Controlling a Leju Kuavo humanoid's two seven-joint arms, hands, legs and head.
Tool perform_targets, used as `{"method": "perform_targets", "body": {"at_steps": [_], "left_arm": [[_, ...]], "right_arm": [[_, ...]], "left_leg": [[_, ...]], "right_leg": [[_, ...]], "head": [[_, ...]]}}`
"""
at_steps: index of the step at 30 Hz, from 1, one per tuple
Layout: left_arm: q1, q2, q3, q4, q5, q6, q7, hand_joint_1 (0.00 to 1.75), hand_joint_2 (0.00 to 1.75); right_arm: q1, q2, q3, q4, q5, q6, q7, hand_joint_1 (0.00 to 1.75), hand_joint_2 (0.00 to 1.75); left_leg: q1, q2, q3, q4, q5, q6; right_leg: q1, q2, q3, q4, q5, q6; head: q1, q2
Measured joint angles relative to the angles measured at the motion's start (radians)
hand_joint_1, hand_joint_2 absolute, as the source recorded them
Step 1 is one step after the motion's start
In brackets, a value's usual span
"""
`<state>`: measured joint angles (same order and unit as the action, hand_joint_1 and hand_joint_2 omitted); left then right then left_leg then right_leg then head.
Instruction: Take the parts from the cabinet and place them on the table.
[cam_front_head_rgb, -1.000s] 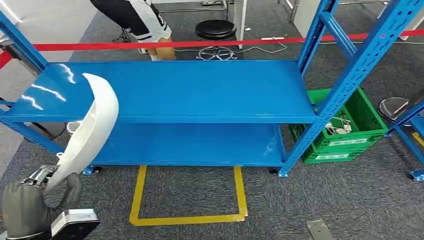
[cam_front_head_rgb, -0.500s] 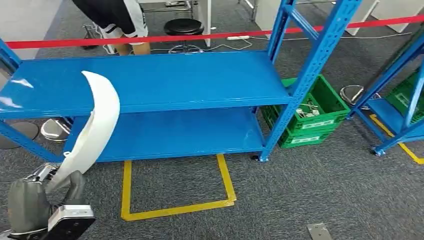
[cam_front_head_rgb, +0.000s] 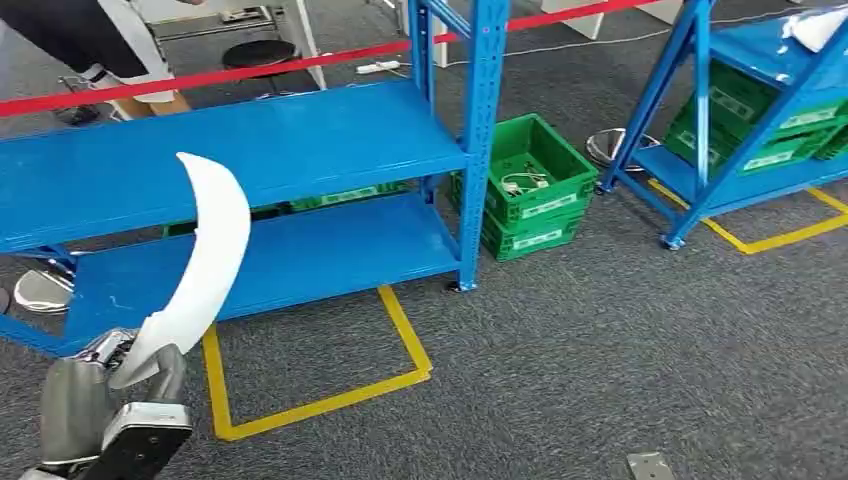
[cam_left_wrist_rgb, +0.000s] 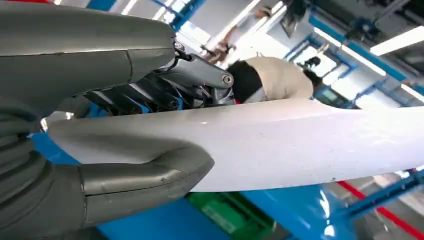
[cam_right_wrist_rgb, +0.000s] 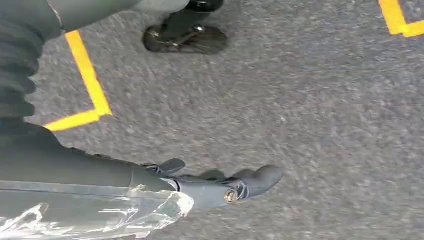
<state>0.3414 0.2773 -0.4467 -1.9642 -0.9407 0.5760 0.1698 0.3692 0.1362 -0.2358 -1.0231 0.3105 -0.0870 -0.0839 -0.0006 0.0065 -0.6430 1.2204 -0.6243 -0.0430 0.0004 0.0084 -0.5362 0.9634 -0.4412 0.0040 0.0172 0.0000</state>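
Note:
A long, curved white part (cam_front_head_rgb: 205, 250) stands up from my left hand (cam_front_head_rgb: 100, 400) at the lower left of the head view. The hand grips its lower end. Up close in the left wrist view, the thumb and dark fingers of the left hand (cam_left_wrist_rgb: 100, 165) wrap around the white part (cam_left_wrist_rgb: 300, 140). The blue cabinet (cam_front_head_rgb: 250, 140) lies beyond it, with both shelves bare where I can see them. My right hand (cam_right_wrist_rgb: 210, 187) hangs over grey carpet, fingers apart and holding nothing.
Green crates (cam_front_head_rgb: 530, 190) sit on the floor beside the cabinet's right post. A second blue rack (cam_front_head_rgb: 740, 150) with green crates (cam_front_head_rgb: 770, 110) stands at the far right. Red barrier tape (cam_front_head_rgb: 250, 68), a person's legs (cam_front_head_rgb: 90, 40) and a stool (cam_front_head_rgb: 258, 52) lie behind. Yellow tape (cam_front_head_rgb: 320, 390) marks the carpet.
The whole picture has slid left, so the camera has turned right; the second rack has come into view. The white part stays in my left hand.

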Motion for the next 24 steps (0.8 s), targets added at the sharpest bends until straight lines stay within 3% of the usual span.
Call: {"method": "perform_targets", "body": {"at_steps": [1, 2, 3, 4, 5, 6, 7, 8, 10, 11, 12, 13, 14, 15, 16, 17, 18, 19, 20, 21, 22, 23, 24], "left_arm": [[-0.001, 0.000, 0.000, 0.004, 0.000, 0.000, 0.000, 1.75, 1.75], [-0.002, 0.000, 0.000, 0.008, 0.001, -0.001, 0.000, 1.75, 1.75], [-0.004, 0.000, 0.000, 0.011, 0.002, -0.001, 0.000, 1.75, 1.75], [-0.006, 0.000, 0.000, 0.013, 0.002, -0.001, 0.000, 1.75, 1.75], [-0.007, 0.000, 0.000, 0.014, 0.002, -0.001, 0.000, 1.75, 1.75], [-0.009, 0.000, 0.000, 0.015, 0.002, -0.001, -0.002, 1.75, 1.75], [-0.009, -0.001, 0.000, 0.015, 0.003, -0.001, -0.004, 1.75, 1.75], [-0.011, -0.001, 0.000, 0.018, 0.006, -0.003, -0.006, 1.75, 1.75], [-0.011, -0.001, 0.000, 0.020, 0.008, -0.003, -0.008, 1.75, 1.75], [-0.014, -0.002, 0.000, 0.021, 0.008, -0.003, -0.010, 1.75, 1.75], [-0.015, -0.003, 0.000, 0.023, 0.009, -0.006, -0.012, 1.75, 1.75], [-0.012, -0.003, 0.000, 0.023, 0.010, -0.006, -0.013, 1.75, 1.75], [-0.012, -0.004, 0.000, 0.024, 0.010, -0.008, -0.014, 1.75, 1.75], [-0.013, -0.005, 0.000, 0.026, 0.013, -0.012, -0.015, 1.75, 1.75], [-0.016, -0.007, 0.000, 0.028, 0.018, -0.014, -0.018, 1.75, 1.75], [-0.018, -0.009, 0.000, 0.031, 0.021, -0.018, -0.021, 1.75, 1.75], [-0.021, -0.012, 0.000, 0.034, 0.032, -0.024, -0.026, 1.75, 1.75], [-0.025, -0.013, 0.000, 0.037, 0.039, -0.028, -0.031, 1.75, 1.75], [-0.028, -0.016, 0.000, 0.040, 0.042, -0.032, -0.037, 1.75, 1.75], [-0.031, -0.018, 0.000, 0.042, 0.043, -0.035, -0.043, 1.75, 1.75], [-0.033, -0.020, 0.001, 0.042, 0.044, -0.039, -0.048, 1.75, 1.75], [-0.040, -0.020, 0.001, 0.045, 0.044, -0.041, -0.054, 1.75, 1.75], [-0.045, -0.022, 0.000, 0.047, 0.048, -0.045, -0.058, 1.75, 1.75]], "right_arm": [[0.001, 0.002, -0.001, 0.000, 0.001, 0.001, 0.000, 0.00, 1.75], [0.003, 0.003, -0.005, 0.000, 0.001, 0.000, 0.000, 0.00, 1.75], [0.004, 0.005, -0.006, 0.000, 0.001, 0.001, 0.000, 0.00, 1.75], [0.004, 0.006, -0.008, 0.000, 0.002, 0.001, 0.000, 0.00, 1.75], [0.002, 0.006, -0.009, 0.000, 0.003, 0.002, 0.000, 0.00, 1.75], [0.002, 0.008, -0.010, 0.000, 0.005, 0.004, -0.002, 0.00, 1.75], [0.001, 0.009, -0.011, 0.000, 0.006, 0.005, -0.002, 0.00, 1.75], [0.001, 0.010, -0.013, 0.000, 0.008, 0.005, -0.003, 0.00, 1.75], [0.009, 0.011, -0.017, 0.000, 0.010, 0.006, -0.003, 0.00, 1.75], [0.013, 0.011, -0.021, 0.000, 0.010, 0.007, -0.003, 0.00, 1.75], [0.016, 0.013, -0.024, 0.000, 0.011, 0.007, -0.003, 0.00, 1.75], [0.016, 0.014, -0.024, 0.000, 0.012, 0.008, -0.003, 0.00, 1.75], [0.014, 0.014, -0.025, -0.003, 0.013, 0.010, -0.003, 0.00, 1.75], [0.013, 0.015, -0.024, -0.006, 0.014, 0.011, -0.003, 0.00, 1.75], [0.011, 0.018, -0.025, -0.007, 0.015, 0.011, -0.003, 0.00, 1.75], [0.012, 0.019, -0.027, -0.008, 0.016, 0.012, -0.003, 0.00, 1.75], [0.015, 0.020, -0.032, -0.011, 0.016, 0.014, -0.001, 0.00, 1.75], [0.017, 0.021, -0.035, -0.018, 0.018, 0.016, 0.000, 0.00, 1.75], [0.017, 0.023, -0.037, -0.026, 0.020, 0.019, 0.001, 0.00, 1.75], [0.016, 0.028, -0.040, -0.034, 0.023, 0.023, 0.002, 0.00, 1.75], [0.013, 0.034, -0.041, -0.045, 0.026, 0.025, 0.005, 0.00, 1.75], [0.011, 0.036, -0.046, -0.053, 0.029, 0.026, 0.006, 0.00, 1.75], [0.015, 0.041, -0.051, -0.058, 0.031, 0.026, 0.008, 0.00, 1.75]], "left_leg": [[-0.001, -0.003, -0.001, 0.041, -0.003, 0.004], [-0.001, -0.004, 0.014, 0.045, 0.028, 0.007], [-0.002, -0.006, 0.045, 0.015, 0.068, 0.010], [-0.002, -0.012, 0.096, -0.053, 0.107, 0.015], [-0.001, -0.037, 0.159, -0.145, 0.125, 0.020], [-0.001, -0.097, 0.223, -0.238, 0.106, 0.029], [0.004, -0.106, 0.257, -0.303, 0.087, 0.034], [-0.002, -0.098, 0.252, -0.306, 0.082, 0.033], [-0.007, -0.074, 0.241, -0.301, 0.097, 0.045], [0.005, -0.052, 0.228, -0.306, 0.111, 0.053], [0.002, -0.042, 0.215, -0.305, 0.123, 0.062], [0.001, -0.027, 0.203, -0.305, 0.134, 0.068], [0.000, -0.011, 0.189, -0.305, 0.146, 0.068], [0.000, 0.006, 0.175, -0.304, 0.157, 0.067], [0.000, 0.022, 0.161, -0.303, 0.168, 0.065], [0.000, 0.038, 0.145, -0.302, 0.179, 0.062], [0.000, 0.052, 0.131, -0.300, 0.190, 0.058], [0.001, 0.065, 0.114, -0.293, 0.199, 0.053], [0.002, 0.074, 0.098, -0.284, 0.206, 0.046], [-0.003, 0.082, 0.090, -0.271, 0.210, 0.040], [-0.003, 0.093, 0.080, -0.255, 0.209, 0.033], [-0.004, 0.105, 0.077, -0.250, 0.216, 0.025], [0.002, 0.114, 0.075, -0.250, 0.223, 0.022]], "right_leg": [[0.001, 0.013, -0.020, 0.001, 0.015, 0.001], [0.001, 0.026, -0.040, 0.004, 0.030, 0.002], [0.001, 0.038, -0.058, 0.007, 0.043, 0.003], [0.001, 0.051, -0.076, 0.010, 0.055, 0.004], [0.001, 0.064, -0.090, 0.013, 0.068, 0.007], [0.001, 0.076, -0.101, 0.017, 0.079, 0.012], [0.006, 0.087, -0.109, 0.020, 0.090, 0.017], [0.004, 0.098, -0.114, 0.017, 0.105, 0.022], [0.001, 0.123, -0.121, 0.002, 0.132, 0.038], [-0.003, 0.117, -0.134, 0.005, 0.132, 0.040], [0.002, 0.068, -0.149, 0.033, 0.073, 0.043], [0.001, 0.033, -0.169, 0.091, 0.001, 0.048], [-0.002, 0.013, -0.186, 0.172, -0.068, 0.055], [-0.006, 0.004, -0.201, 0.259, -0.110, 0.061], [-0.010, 0.000, -0.208, 0.325, -0.117, 0.067], [-0.016, -0.002, -0.199, 0.359, -0.088, 0.073], [-0.023, -0.004, -0.170, 0.350, -0.043, 0.079], [-0.029, -0.012, -0.122, 0.304, -0.007, 0.085], [-0.033, -0.029, -0.056, 0.225, 0.002, 0.090], [-0.037, -0.074, 0.034, 0.118, -0.032, 0.096], [-0.031, -0.088, 0.104, 0.018, -0.074, 0.096], [-0.028, -0.081, 0.090, 0.008, -0.087, 0.070], [-0.022, -0.072, 0.079, 0.012, -0.082, 0.061]], "head": [[0.001, 0.000], [0.000, 0.000], [0.000, 0.000], [0.000, 0.000], [0.000, 0.000], [0.000, 0.000], [0.002, 0.000], [0.002, 0.000], [0.002, 0.000], [-0.001, 0.000], [0.006, 0.000], [0.011, 0.000], [0.011, 0.000], [0.011, 0.000], [0.012, 0.000], [0.012, 0.000], [0.011, 0.000], [0.012, 0.000], [0.011, 0.000], [0.013, 0.000], [0.017, 0.000], [0.008, 0.000], [0.012, 0.000]]}}
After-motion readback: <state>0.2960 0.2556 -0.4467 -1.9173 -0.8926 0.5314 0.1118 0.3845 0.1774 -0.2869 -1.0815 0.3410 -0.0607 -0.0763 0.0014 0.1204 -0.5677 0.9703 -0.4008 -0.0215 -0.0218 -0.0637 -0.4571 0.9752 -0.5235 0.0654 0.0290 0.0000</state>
